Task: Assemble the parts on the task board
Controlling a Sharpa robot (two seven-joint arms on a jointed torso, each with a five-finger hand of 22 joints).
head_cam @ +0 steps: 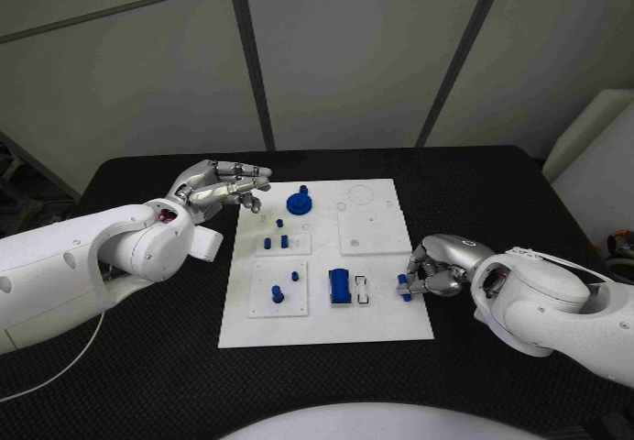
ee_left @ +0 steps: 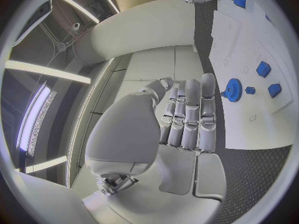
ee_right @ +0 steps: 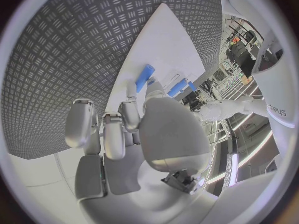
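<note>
Board (head_cam: 377,307) sits at mid-bench as my landmark, with both hands working at its edges. My right hand (head_cam: 433,268) is at the board's right edge, fingers curled onto a small blue peg (head_cam: 404,287) just inside that edge; I judge it is pinching the peg, and from the right wrist camera the peg (ee_right: 144,77) pokes out past the fingertips (ee_right: 132,92) over the white surface. That grip looks set up to carry or seat the piece in a nearby slot, perhaps by the blue block (head_cam: 341,287) and the white holder standing toward the board's centre.

My left hand (head_cam: 224,188) hovers at the board's far left corner, fingers together and bent, nothing in them that I can see; the left wrist camera shows the fingers (ee_left: 190,115) straight and side by side, clear of the parts. I read it as waiting near the gear (head_cam: 299,201), which stands on the board's far half, just inward of that hand.

Room: the right hand has free bench outside the board's right edge for backing off, but inward the block is close, so any sideways sweep risks knocking it. The small pegs (head_cam: 280,242) on the left half are well apart from the right hand. The board's near edge is open.
</note>
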